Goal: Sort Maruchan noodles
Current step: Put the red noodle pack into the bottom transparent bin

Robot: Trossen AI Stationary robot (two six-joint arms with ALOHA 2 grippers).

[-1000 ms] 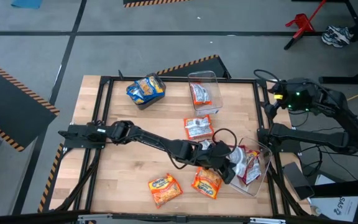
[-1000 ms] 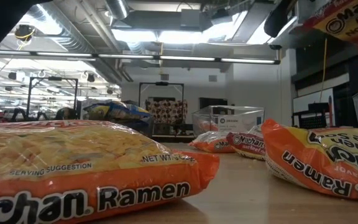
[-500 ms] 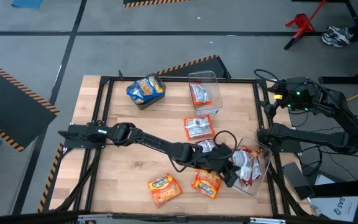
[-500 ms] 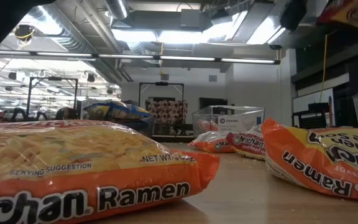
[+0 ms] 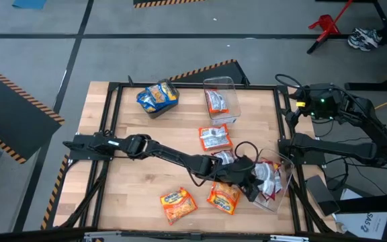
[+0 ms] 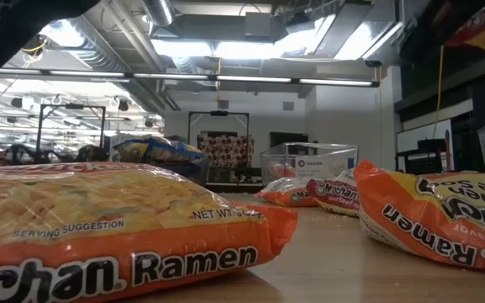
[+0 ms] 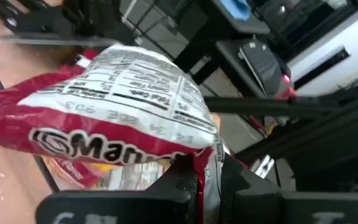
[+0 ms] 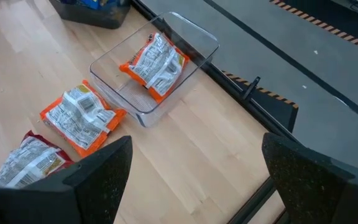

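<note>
My left gripper (image 5: 255,185) reaches across the table to its near right and is shut on a red-and-white Maruchan packet (image 7: 117,106), over a clear bin (image 5: 282,195) that holds other red packets (image 5: 271,176). Orange packets lie flat on the table (image 5: 178,204) (image 5: 224,197) (image 5: 213,138). Another orange packet (image 8: 154,62) lies in a clear bin (image 5: 222,86) at the far middle. Blue-and-yellow packets (image 5: 158,96) fill a dark bin at the far left. My right gripper (image 8: 194,158) stands open, drawn back over the table's far right. My left gripper pinches the red packet by an end edge (image 7: 199,160) between its two fingers (image 7: 182,186). The fingers come from the table's left, slanting slightly down. The packet sticks out ahead of them with its white printed back up, lifted clear above the bin.
A red-and-white packet (image 5: 224,158) lies on the table beside my left arm's wrist. A black metal frame (image 5: 113,121) runs round the tabletop. Bare wood shows at the table's left and middle. The right arm's base (image 5: 314,148) stands just past the right-hand bin.
My left gripper has carried the red packet a little farther toward the table's near right corner at about the same height, over the clear bin, tipping its fingers downward. It has stayed shut on the packet.
</note>
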